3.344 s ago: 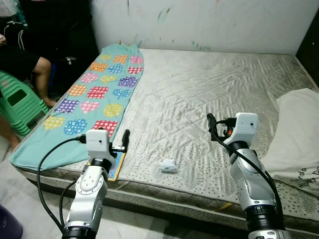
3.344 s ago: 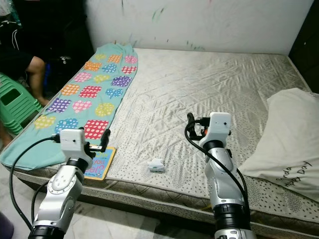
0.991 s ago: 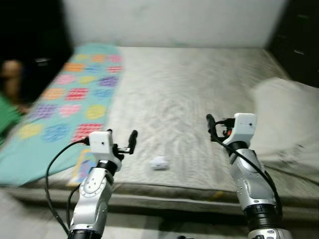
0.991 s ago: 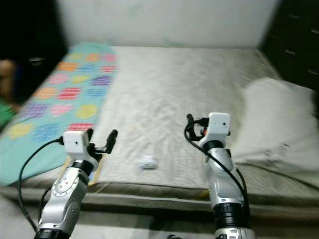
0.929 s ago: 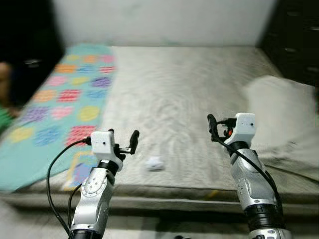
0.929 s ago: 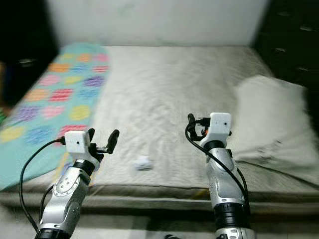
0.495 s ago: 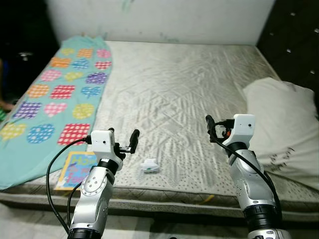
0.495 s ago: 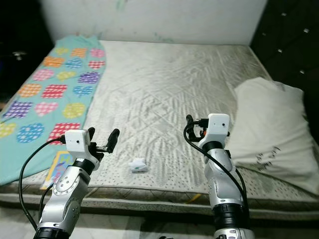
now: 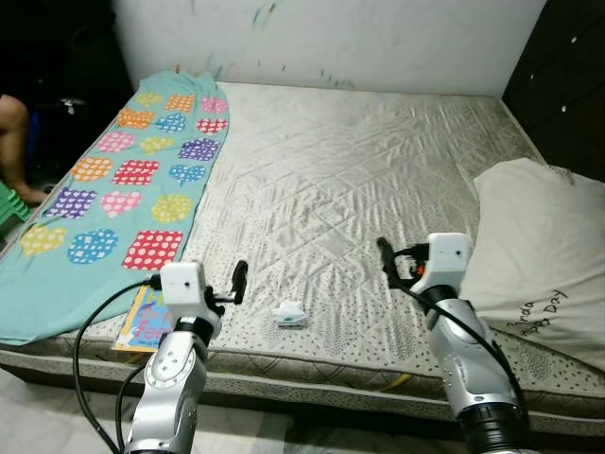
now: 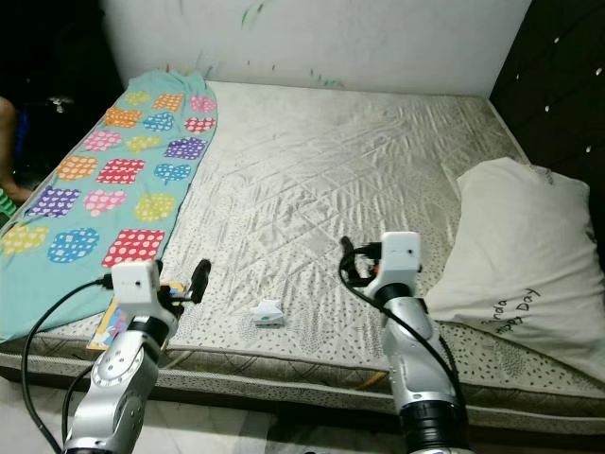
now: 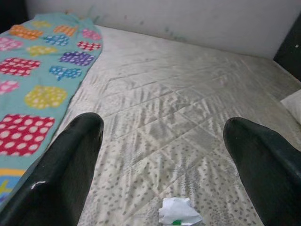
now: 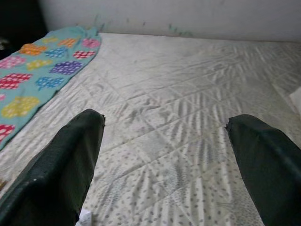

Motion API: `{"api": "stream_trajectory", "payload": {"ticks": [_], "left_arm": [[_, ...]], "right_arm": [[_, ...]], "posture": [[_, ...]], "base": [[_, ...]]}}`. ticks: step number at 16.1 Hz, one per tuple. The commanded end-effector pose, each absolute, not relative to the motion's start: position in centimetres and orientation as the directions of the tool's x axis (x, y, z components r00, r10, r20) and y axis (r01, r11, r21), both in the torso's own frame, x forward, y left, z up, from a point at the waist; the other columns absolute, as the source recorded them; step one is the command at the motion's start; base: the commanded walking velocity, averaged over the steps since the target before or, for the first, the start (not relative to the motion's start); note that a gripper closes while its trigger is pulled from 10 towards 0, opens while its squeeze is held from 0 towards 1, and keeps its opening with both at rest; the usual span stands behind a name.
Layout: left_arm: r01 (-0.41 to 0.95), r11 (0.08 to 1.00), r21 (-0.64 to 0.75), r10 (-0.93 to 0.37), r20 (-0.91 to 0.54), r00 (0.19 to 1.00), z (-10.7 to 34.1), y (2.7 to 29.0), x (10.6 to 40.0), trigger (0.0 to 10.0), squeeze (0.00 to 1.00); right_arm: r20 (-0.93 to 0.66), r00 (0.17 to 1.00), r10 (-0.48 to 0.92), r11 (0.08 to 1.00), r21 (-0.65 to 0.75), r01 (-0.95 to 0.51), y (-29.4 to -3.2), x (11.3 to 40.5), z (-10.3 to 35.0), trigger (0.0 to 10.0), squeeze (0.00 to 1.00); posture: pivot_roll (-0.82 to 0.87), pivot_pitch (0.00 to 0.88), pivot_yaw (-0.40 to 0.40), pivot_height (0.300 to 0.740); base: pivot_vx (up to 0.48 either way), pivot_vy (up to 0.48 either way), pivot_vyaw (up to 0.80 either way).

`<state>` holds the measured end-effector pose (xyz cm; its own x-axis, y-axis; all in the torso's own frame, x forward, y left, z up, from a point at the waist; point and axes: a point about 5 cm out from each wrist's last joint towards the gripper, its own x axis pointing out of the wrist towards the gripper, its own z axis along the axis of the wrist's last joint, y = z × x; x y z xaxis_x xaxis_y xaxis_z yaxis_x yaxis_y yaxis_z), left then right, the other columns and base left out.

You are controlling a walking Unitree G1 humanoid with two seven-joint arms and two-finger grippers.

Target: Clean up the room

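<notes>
A crumpled white paper (image 9: 289,315) with a green mark lies on the bare mattress (image 9: 359,170) near its front edge. My left gripper (image 9: 236,279) hovers open just left of the paper, holding nothing. The left wrist view has the paper (image 11: 178,212) low between the two spread fingers (image 11: 70,160). My right gripper (image 9: 386,255) is open and unladen over the mattress, right of the paper. A colourful book (image 9: 144,320) lies at the front edge beside a teal blanket (image 9: 132,180) with coloured patches.
A white pillow (image 9: 544,246) lies at the right end of the bed. A person's leg (image 9: 17,118) and a green stool (image 9: 8,203) are at the far left. A dark headboard (image 9: 567,57) stands at the right, and pale floor runs below the bed's front edge.
The camera swung right, then steadied and sharpened. Both arms sit a little lower in the picture. Paper, book and blanket have kept their places on the bed; both grippers stay open.
</notes>
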<state>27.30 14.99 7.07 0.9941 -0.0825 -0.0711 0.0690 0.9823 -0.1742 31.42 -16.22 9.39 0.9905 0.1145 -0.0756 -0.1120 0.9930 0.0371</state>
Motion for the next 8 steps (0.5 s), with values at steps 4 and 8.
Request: {"api": "stream_trajectory", "payload": {"ticks": [4, 8], "left_arm": [[-0.002, 0.991, -0.133, -0.008, -0.081, 0.997, 7.2, 17.2, 27.7, 10.0, 0.0], [0.014, 0.992, -0.123, -0.026, -0.096, 0.995, 7.1, 17.5, 28.6, 10.0, 0.0]], "right_arm": [[-0.111, 0.987, 0.116, 0.993, 0.044, -0.111, -15.9, 30.8, 8.0, 10.0, 0.0], [-0.1, 0.99, 0.099, 0.995, 0.043, -0.095, -16.4, 30.7, 8.2, 10.0, 0.0]], "posture": [[-0.05, 0.018, -0.003, 0.74], [-0.07, 0.02, 0.016, 0.74]], "base": [[0.0, 0.0, 0.0], [0.0, 0.0, 0.0]]}}
